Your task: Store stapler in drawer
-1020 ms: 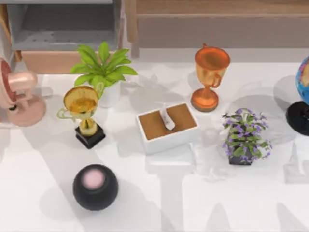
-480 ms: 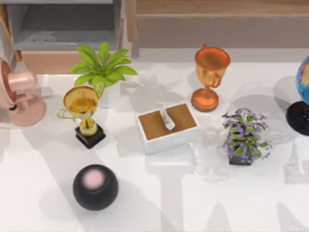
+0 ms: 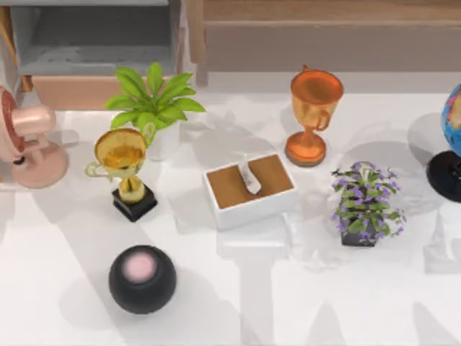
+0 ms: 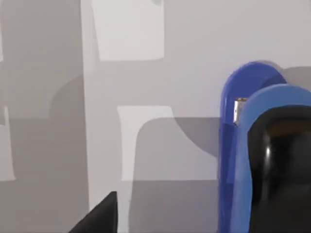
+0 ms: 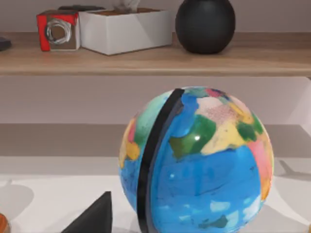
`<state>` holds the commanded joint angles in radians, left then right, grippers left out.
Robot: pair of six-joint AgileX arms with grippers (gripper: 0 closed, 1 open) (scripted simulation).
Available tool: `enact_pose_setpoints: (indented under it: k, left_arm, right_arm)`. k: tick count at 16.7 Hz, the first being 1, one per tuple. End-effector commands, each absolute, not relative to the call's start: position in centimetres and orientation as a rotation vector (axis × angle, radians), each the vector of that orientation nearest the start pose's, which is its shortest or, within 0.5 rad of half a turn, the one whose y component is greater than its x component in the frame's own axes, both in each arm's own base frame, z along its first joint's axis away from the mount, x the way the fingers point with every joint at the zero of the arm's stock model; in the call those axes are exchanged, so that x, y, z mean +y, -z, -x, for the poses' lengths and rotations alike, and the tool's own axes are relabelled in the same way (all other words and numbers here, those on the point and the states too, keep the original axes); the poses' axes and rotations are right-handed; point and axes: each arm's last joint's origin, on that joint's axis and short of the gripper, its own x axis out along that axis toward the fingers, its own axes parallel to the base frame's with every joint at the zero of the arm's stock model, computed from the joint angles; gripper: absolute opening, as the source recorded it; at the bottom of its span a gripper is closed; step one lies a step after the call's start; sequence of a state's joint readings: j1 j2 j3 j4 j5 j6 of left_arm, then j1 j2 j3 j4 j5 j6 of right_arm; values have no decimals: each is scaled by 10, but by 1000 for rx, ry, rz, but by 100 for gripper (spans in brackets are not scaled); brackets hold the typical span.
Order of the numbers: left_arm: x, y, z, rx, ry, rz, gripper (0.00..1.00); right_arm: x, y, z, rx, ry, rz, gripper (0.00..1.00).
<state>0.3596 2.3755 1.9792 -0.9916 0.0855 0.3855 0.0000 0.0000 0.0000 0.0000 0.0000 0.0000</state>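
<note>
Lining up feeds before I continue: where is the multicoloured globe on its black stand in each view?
Top view: multicoloured globe on a black stand, cut by the right edge, right of the purple-flowered potted plant.
Right wrist view: centre, close up.
Left wrist view: bright-blue stapler with black top there instead.
Shared landmark: white table.

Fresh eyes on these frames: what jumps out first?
Probably the crowd of ornaments on the white table: an orange trophy toward the back, a gold trophy at left, a tissue box in the middle and a black sphere at front left. The drawer stands open at the back left. The left wrist view looks close onto the blue stapler, the right wrist view onto a colourful globe.
</note>
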Motion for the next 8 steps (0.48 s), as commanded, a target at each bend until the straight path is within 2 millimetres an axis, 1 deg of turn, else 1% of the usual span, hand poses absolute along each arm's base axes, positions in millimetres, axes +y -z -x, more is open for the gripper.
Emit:
enact_pose_setpoints:
  k: [1, 3, 6, 8]
  left_arm:
    - [173, -149, -451, 1358, 23, -14, 100]
    - [174, -160, -451, 1292, 35, -39, 100]
    - [177, -188, -449, 1109, 69, -128, 100]
    - [186, -207, -444, 952, 80, -224, 100]
  right_arm:
    - [-1, -160, -106, 0, 0, 0, 100]
    - [-1, -160, -106, 0, 0, 0, 100]
    - [-1, -160, -106, 0, 0, 0, 100]
    - [-1, -160, -106, 0, 0, 0, 100]
